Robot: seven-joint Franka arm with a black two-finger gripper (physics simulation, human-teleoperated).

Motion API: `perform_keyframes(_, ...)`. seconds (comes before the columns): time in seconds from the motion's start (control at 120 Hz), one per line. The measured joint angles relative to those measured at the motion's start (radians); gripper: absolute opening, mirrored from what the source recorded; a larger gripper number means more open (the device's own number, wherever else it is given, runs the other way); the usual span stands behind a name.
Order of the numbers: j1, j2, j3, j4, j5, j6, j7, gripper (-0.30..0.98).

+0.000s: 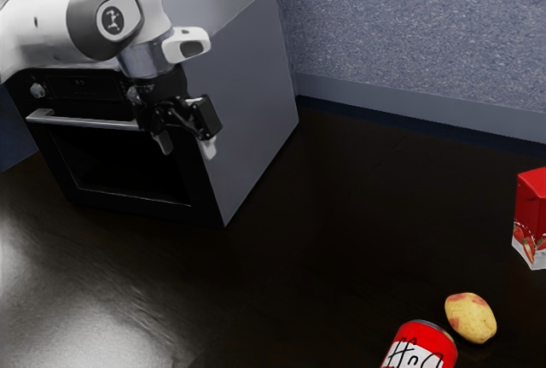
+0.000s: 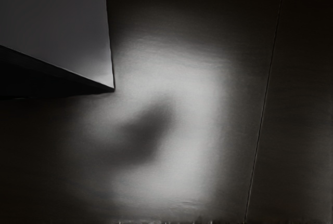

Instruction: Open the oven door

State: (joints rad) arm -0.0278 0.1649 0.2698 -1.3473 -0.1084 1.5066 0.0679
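Oven door: black front panel with a dark window in a thin silver frame [image 1: 128, 197], far side of the scene at the exterior view's left; closed against the body.
Handle: straight silver metal bar [image 1: 81, 120] across the door's upper part; its exterior view's right end runs behind the hand.
Control strip: black, above the door, with a round silver knob [image 1: 37, 90] at the exterior view's left end.
End effector: black, two-finger [image 1: 188, 150], fingers spread, nothing pinched. Sits at the door's exterior view's right part, by the oven's front corner. Contact with door or handle: can't tell.
Arm: white with grey joint covers [image 1: 102, 20], in from the exterior view's upper left, hand angled down.
Oven body: boxy, smooth grey side panel [image 1: 247, 86]; its lower corner shows in the wrist view too.
Bench: dark, glossy [image 1: 299, 248]; wrist view gives a bright patch with a dark shadow, plus a thin straight seam [image 2: 260, 125].
Near right: yellow potato with reddish patches [image 1: 471, 318], just beside a red can with white label and black lettering [image 1: 422, 349], cut off by the frame.
Right edge: red carton with strawberry print [image 1: 533, 214], farther back than the potato.
Behind: speckled blue-grey wall [image 1: 409, 35].
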Motion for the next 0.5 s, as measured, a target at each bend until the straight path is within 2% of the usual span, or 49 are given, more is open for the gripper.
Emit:
perform_keyframes(0.183, -0.006, -0.002, 0.001, 0.005, -0.011, -0.012, 0.032, 0.69)
perform_keyframes(0.258, -0.016, -0.008, -0.001, 0.056, -0.004, -0.024, 0.04, 0.69)
perform_keyframes(0.317, -0.046, -0.103, -0.003, 0.115, 0.015, -0.035, 0.059, 0.69)
perform_keyframes(0.35, -0.052, -0.189, -0.026, 0.123, 0.038, -0.031, 0.107, 0.69)
perform_keyframes(0.392, -0.048, -0.242, -0.074, 0.117, 0.115, -0.046, 0.188, 0.69)
perform_keyframes(0.433, -0.123, -0.286, -0.084, 0.086, 0.188, -0.066, 0.264, 0.69)
perform_keyframes(0.5, -0.232, -0.497, -0.076, -0.174, 0.301, -0.035, 0.381, 0.68)
